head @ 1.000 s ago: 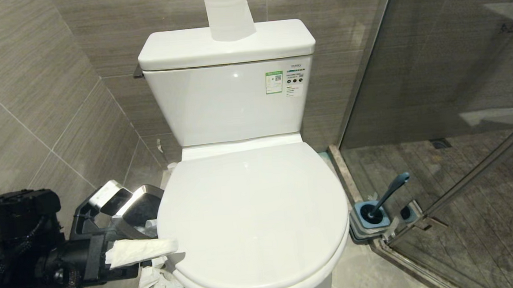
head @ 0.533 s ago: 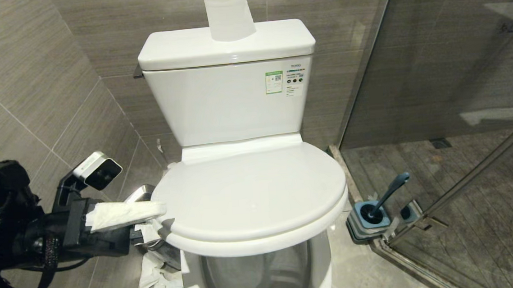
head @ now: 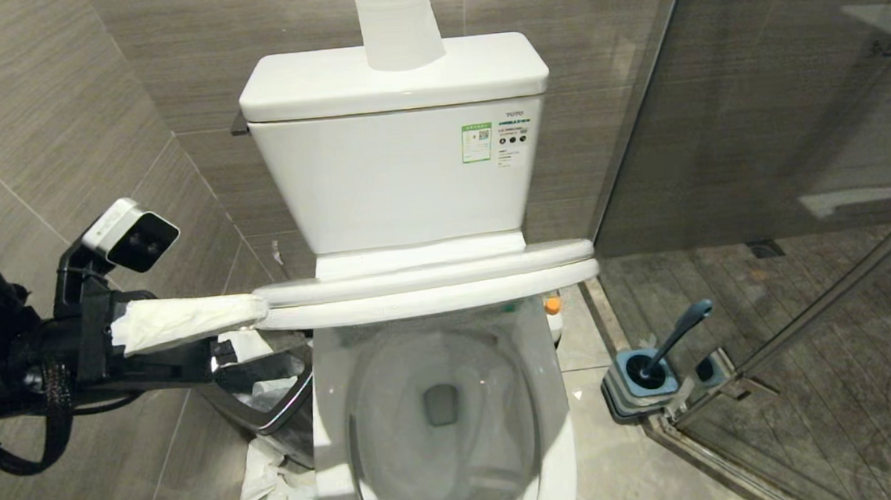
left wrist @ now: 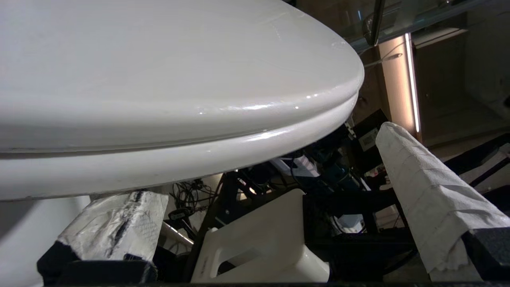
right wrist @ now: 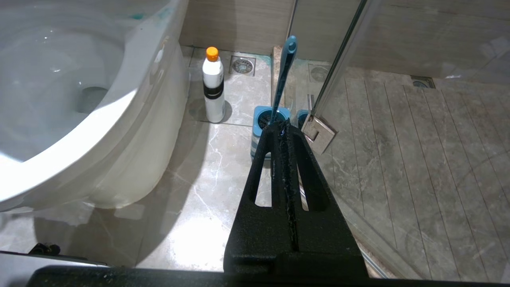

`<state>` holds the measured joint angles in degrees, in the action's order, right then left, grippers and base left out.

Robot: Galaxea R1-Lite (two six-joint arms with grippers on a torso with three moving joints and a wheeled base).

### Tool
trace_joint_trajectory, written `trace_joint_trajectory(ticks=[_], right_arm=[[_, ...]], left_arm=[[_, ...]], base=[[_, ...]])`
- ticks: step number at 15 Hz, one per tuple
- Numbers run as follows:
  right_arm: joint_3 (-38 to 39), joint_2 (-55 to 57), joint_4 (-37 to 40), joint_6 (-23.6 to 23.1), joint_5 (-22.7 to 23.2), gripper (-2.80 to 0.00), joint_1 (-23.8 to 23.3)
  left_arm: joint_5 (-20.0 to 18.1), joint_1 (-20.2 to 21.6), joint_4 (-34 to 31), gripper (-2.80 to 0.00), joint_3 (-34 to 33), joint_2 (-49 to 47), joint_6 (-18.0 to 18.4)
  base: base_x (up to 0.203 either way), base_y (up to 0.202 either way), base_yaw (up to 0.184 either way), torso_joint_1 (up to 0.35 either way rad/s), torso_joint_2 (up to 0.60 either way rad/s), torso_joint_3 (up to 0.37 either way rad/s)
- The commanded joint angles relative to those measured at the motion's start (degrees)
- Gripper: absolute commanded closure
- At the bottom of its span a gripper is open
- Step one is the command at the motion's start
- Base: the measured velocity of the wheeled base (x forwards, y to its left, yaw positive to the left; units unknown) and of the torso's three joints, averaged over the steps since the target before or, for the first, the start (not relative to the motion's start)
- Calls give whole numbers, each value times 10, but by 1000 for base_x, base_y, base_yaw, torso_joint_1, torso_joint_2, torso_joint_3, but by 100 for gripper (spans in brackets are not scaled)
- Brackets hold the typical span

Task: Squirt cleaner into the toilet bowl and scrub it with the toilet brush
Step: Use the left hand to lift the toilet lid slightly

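Note:
The toilet bowl (head: 330, 446) stands uncovered, its white seat and lid (head: 432, 286) lifted together to about level with my view. My left gripper (head: 243, 331) is open at their left edge, and one paper-wrapped finger (head: 184, 319) touches the rim. In the left wrist view that seat edge (left wrist: 179, 119) lies just above the gripper (left wrist: 259, 161). The toilet brush (head: 675, 336) leans in its blue holder (head: 643, 381) on the floor to the right. My right gripper (right wrist: 281, 127) is shut and empty, pointing at the holder (right wrist: 265, 123). Turquoise cleaner smears (right wrist: 137, 16) mark the bowl's rim.
A white bottle with an orange cap (right wrist: 212, 85) stands on the floor between toilet and brush. A steel-rimmed black bin (head: 287, 398) and crumpled tissue (head: 271, 497) sit left of the toilet. A paper roll (head: 397, 22) tops the tank. Glass shower door (head: 801, 178) on the right.
The seat and lid have swung up from flat on the bowl, uncovering it. My left gripper has risen with their left edge. The right arm has not moved.

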<state>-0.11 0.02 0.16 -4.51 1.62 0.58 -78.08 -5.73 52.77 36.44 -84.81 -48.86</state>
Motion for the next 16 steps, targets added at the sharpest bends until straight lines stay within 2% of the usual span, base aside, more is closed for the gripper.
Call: trace_joint_trajectory(ticks=[1, 3, 6, 8, 11, 14, 16], right_arm=[[-1, 1, 0, -1, 0, 0, 0], [0, 1, 0, -1, 0, 0, 0], [0, 1, 0, -1, 0, 0, 0], [0, 1, 0, -1, 0, 0, 0], [-1, 1, 0, -1, 0, 0, 0], [0, 1, 0, -1, 0, 0, 0], [-1, 1, 0, -1, 0, 0, 0]], left_arm=[[-4, -1, 5, -280, 17, 5, -10], [3, -1, 24, -280, 40, -16, -12], [55, -4, 94, -280, 84, -50, -26], [76, -9, 145, -280, 93, -64, -38], [145, -18, 214, -280, 105, -88, -39], [193, -21, 219, -280, 148, -112, -30], [236, -24, 217, -280, 166, -134, 10]], base=[[0, 0, 0, 0, 0, 0], [0, 0, 0, 0, 0, 0], [0, 0, 0, 0, 0, 0], [0, 0, 0, 0, 0, 0], [0, 0, 0, 0, 0, 0], [0, 0, 0, 0, 0, 0], [0, 0, 0, 0, 0, 0]])
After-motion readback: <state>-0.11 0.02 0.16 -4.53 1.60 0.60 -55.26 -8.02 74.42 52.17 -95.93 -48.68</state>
